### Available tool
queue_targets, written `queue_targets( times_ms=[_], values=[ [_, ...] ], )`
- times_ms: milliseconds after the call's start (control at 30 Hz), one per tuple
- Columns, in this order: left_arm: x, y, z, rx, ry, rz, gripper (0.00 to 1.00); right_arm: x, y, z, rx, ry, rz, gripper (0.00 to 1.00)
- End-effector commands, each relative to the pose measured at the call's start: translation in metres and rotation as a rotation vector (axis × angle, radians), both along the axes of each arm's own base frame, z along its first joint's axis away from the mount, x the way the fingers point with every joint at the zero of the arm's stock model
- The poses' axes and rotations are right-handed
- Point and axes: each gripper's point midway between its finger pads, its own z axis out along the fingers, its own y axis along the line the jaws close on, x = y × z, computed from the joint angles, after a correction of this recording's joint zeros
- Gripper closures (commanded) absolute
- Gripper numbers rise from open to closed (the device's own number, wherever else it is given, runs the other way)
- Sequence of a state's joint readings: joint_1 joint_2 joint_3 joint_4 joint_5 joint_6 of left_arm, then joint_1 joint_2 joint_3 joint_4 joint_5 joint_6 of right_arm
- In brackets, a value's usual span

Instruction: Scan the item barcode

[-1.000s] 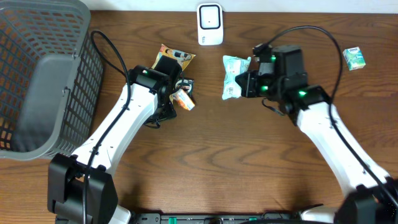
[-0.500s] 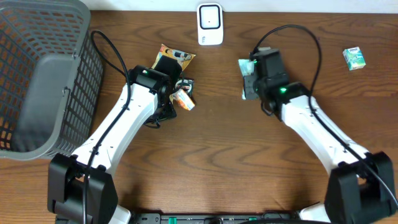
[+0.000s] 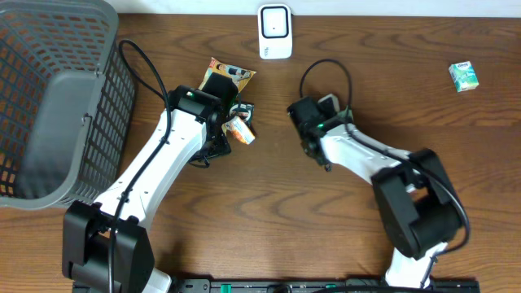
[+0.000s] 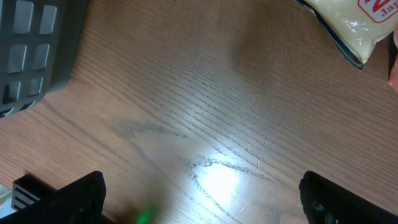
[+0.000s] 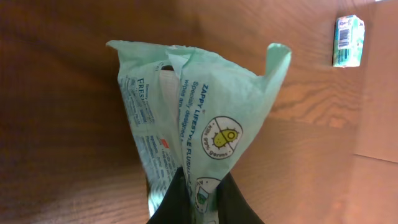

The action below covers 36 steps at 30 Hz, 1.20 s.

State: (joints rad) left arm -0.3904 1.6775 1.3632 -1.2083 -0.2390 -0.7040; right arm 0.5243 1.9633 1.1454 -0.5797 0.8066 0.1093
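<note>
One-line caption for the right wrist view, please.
Right gripper pinches a crumpled mint-green packet over the wooden table, a small green box beyond.

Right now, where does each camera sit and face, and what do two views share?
Overhead: above the table, looking down; left arm and right arm show.
Left wrist: on that arm, facing the table; open left hand at bottom.
Right wrist: on that arm, facing past right hand, shut on green packet.
Shared: small green box, overhead and right wrist.
</note>
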Motion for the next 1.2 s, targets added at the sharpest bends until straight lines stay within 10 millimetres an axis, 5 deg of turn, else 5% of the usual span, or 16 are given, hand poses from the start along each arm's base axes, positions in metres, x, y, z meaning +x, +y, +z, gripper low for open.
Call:
queue_targets(
  times_ms=[0,200,367,500,633,900,1167],
  values=[
    [-0.002,0.005,0.001,0.017,-0.002,0.011,0.02,-0.002,0.010,0.007,-0.042,-0.029,0.020,0.86],
    [-0.002,0.005,0.001,0.017,-0.002,0.011,0.02,-0.018,0.061,0.009,0.117,0.029,0.073,0.67],
    [-0.002,0.005,0.001,0.017,-0.002,0.011,0.02,-0.020,0.090,0.025,0.313,0.127,0.048,0.65],
    [-0.002,0.005,0.001,0.017,-0.002,0.010,0.02,-0.013,0.088,0.043,0.384,0.167,0.009,0.48],
    [-0.002,0.005,0.001,0.017,-0.002,0.011,0.02,-0.004,0.066,0.042,0.470,0.214,-0.051,0.46],
    [-0.002,0.005,0.001,0.017,-0.002,0.010,0.02,-0.011,0.056,0.007,0.727,0.449,-0.023,0.47],
    [-0.002,0.005,0.001,0.017,-0.002,0.011,0.02,-0.024,0.058,-0.026,0.745,0.560,-0.038,0.55]
  ],
)
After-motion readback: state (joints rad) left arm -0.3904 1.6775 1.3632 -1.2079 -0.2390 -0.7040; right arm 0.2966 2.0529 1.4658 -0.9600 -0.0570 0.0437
